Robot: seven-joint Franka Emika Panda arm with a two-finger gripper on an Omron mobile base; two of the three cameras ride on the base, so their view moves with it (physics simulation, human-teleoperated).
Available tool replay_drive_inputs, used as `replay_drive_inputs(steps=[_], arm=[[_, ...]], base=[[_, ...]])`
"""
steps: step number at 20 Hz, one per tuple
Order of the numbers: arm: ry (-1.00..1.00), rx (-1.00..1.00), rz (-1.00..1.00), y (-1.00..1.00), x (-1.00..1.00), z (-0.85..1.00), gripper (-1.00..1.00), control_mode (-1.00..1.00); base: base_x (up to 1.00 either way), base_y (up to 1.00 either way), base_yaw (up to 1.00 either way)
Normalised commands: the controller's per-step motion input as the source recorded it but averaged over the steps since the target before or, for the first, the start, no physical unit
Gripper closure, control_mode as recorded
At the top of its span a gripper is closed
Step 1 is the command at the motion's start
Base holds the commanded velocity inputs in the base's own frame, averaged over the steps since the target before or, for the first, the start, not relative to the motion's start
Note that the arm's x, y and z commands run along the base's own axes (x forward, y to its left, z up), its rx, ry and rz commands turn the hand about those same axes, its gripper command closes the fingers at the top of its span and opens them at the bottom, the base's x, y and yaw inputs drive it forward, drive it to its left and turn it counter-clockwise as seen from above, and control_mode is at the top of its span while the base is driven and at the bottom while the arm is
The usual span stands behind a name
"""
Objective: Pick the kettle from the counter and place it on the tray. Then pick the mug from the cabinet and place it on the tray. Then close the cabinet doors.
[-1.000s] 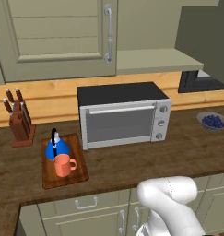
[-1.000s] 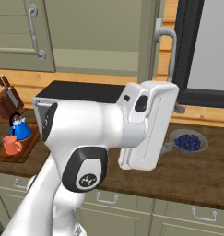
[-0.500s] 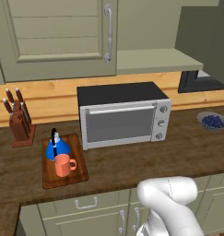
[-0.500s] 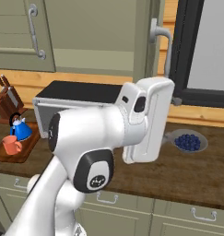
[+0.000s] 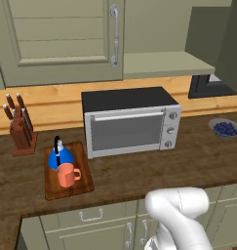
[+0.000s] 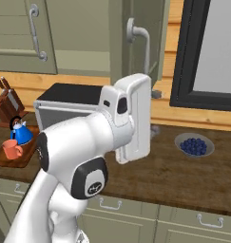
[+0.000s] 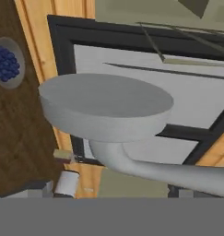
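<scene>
Step in hand: closing the cabinet doors, judged from the kettle (image 5: 58, 157) and the mug (image 5: 67, 175) both already sitting on the tray (image 5: 84, 183).
Door to close: the right cabinet door (image 6: 140, 35) stands swung out edge-on above the toaster oven (image 5: 131, 121), its curved silver bar handle (image 7: 109, 113) seen very close from the hand view.
Other door: the left cabinet door (image 5: 64, 41) lies flat against the cabinet above the toaster oven, apparently shut already.
Jaws: wide open and holding nothing; the fingertips themselves are partly visible in the hand view.
Arm: the hand and wrist (image 6: 132, 118) are raised in front of the open door, just below its handle.
How to do it well: likely best to push the door's outer face or the handle toward the cabinet in a steady arc around the hinge, with no grip needed; a flat contact near the handle gives the most leverage.
Risk: a push too near the hinge side could slip or stall.
Cabinet shelf: the open shelf (image 5: 165, 63) above the toaster oven looks bare.
Nearby things: a knife block (image 5: 20, 127) stands left of the toaster oven; a bowl of blueberries (image 6: 195, 144) rests on the tabletop (image 5: 203, 161) to its right.
In the way: the toaster oven sits below the door's sweep; the dark window frame (image 6: 182, 52) is to the right of the door, on its open side.
</scene>
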Motion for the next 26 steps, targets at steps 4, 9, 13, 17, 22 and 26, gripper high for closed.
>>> replay_drive_inputs(steps=[4,9,13,17,22,26], arm=[[0.0,-0.11,0.18,0.61,0.5,-0.05,-1.0,-1.0],[0.0,-0.06,0.23,0.59,0.42,-0.02,-1.0,-1.0],[0.0,-0.06,0.27,0.65,0.41,-0.02,-1.0,-1.0],[0.0,-0.03,0.26,0.67,0.52,-0.01,-1.0,-1.0],[0.03,0.0,0.25,0.6,0.57,-0.03,-1.0,-1.0],[0.02,0.0,0.25,0.61,0.62,-0.04,-1.0,-1.0]], base=[[0.0,0.0,0.0],[0.0,0.0,0.0],[0.0,0.0,0.0],[0.0,0.0,0.0],[0.0,0.0,0.0],[0.0,0.0,0.0]])
